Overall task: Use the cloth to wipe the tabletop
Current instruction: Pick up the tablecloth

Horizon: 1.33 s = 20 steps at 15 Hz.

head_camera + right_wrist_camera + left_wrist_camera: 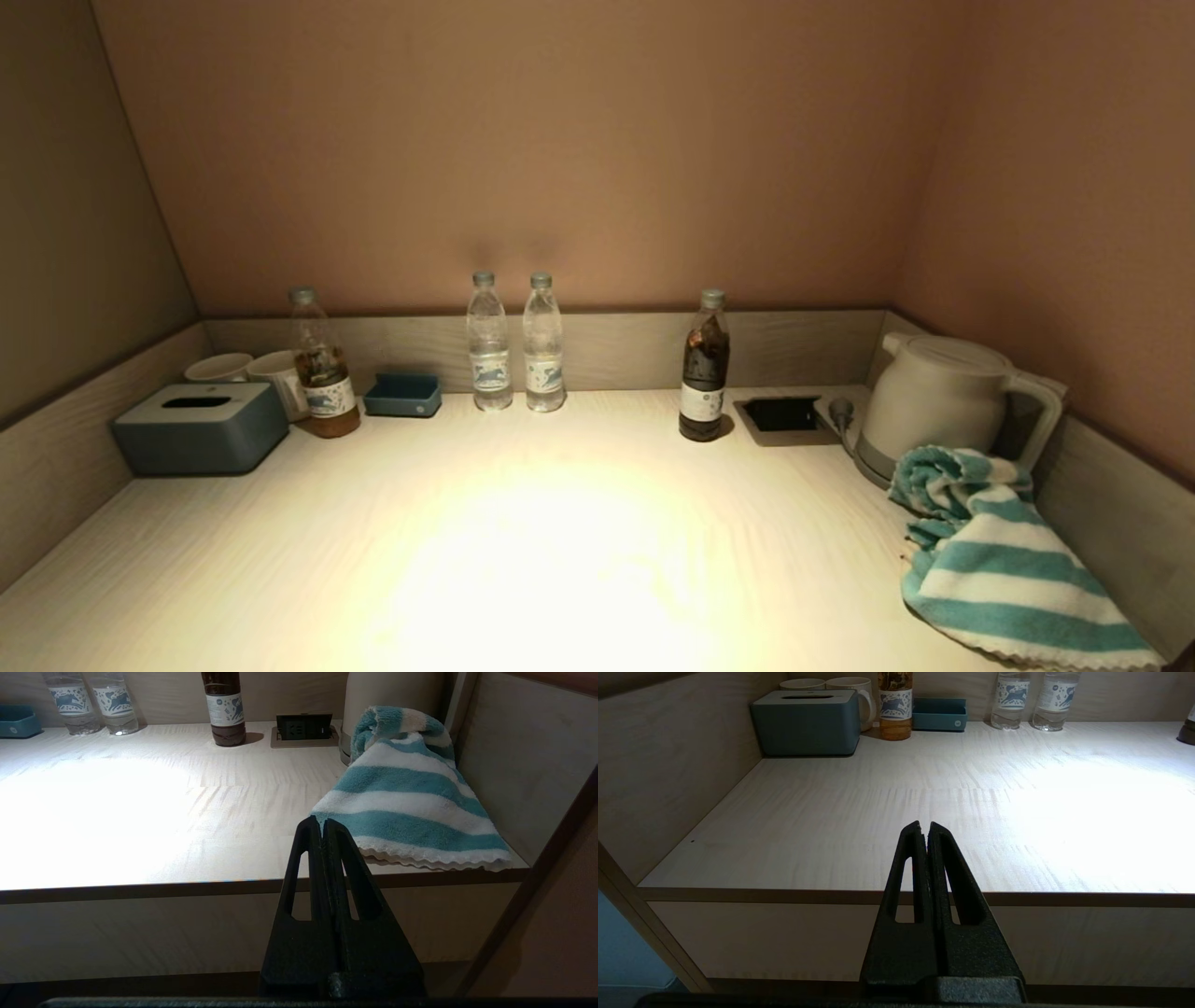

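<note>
A teal-and-white striped cloth lies bunched at the right front corner of the pale wooden tabletop, against the side wall and just in front of the kettle. It also shows in the right wrist view. My right gripper is shut and empty, held in front of the table's front edge, short of the cloth's near corner. My left gripper is shut and empty, held before the front edge on the left side. Neither gripper shows in the head view.
A white kettle and a recessed socket stand at the back right. A dark bottle, two water bottles, a blue tray, a tea bottle, two mugs and a grey tissue box line the back and left.
</note>
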{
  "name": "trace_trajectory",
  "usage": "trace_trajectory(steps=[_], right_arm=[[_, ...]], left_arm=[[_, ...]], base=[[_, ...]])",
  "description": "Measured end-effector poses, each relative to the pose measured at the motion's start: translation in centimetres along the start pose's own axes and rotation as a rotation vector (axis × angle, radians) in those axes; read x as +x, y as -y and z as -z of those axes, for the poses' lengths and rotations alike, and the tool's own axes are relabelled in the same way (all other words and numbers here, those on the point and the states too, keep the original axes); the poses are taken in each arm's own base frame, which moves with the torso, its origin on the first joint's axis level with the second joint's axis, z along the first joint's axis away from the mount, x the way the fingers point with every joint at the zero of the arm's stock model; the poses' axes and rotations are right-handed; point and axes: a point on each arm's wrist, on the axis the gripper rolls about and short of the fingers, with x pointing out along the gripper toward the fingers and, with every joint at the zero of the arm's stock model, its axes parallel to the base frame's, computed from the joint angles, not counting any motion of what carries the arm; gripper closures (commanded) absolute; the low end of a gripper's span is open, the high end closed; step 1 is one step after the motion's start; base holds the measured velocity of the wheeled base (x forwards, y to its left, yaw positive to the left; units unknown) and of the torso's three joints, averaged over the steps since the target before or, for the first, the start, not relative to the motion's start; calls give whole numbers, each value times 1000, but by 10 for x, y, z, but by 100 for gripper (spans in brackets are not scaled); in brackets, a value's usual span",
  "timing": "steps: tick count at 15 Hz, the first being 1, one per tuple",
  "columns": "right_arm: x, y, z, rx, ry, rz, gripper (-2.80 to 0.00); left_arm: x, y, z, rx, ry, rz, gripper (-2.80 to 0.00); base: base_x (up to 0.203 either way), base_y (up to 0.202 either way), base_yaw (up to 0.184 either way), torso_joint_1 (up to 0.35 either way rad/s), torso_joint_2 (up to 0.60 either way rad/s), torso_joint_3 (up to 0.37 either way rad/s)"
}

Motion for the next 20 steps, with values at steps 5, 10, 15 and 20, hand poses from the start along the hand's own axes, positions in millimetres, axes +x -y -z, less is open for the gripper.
trace_trajectory(steps=[5,10,15,20], right_arm=[[0,0,0,-1,0,1,0],[0,0,0,-22,-1,5,0],[-1,0,-4,-54,9,5,0],[-5,0,-15,-64,39,10,0]], left_arm=[[0,0,0,-1,1,0,0],[0,0,0,-3,4,0,0],[0,0,-1,-24,6,4,0],[0,0,-1,-25,6,5,0]], base=[[0,0,0,0,0,0],[0,0,0,0,0,0],[0,0,0,0,0,0],[0,0,0,0,0,0]])
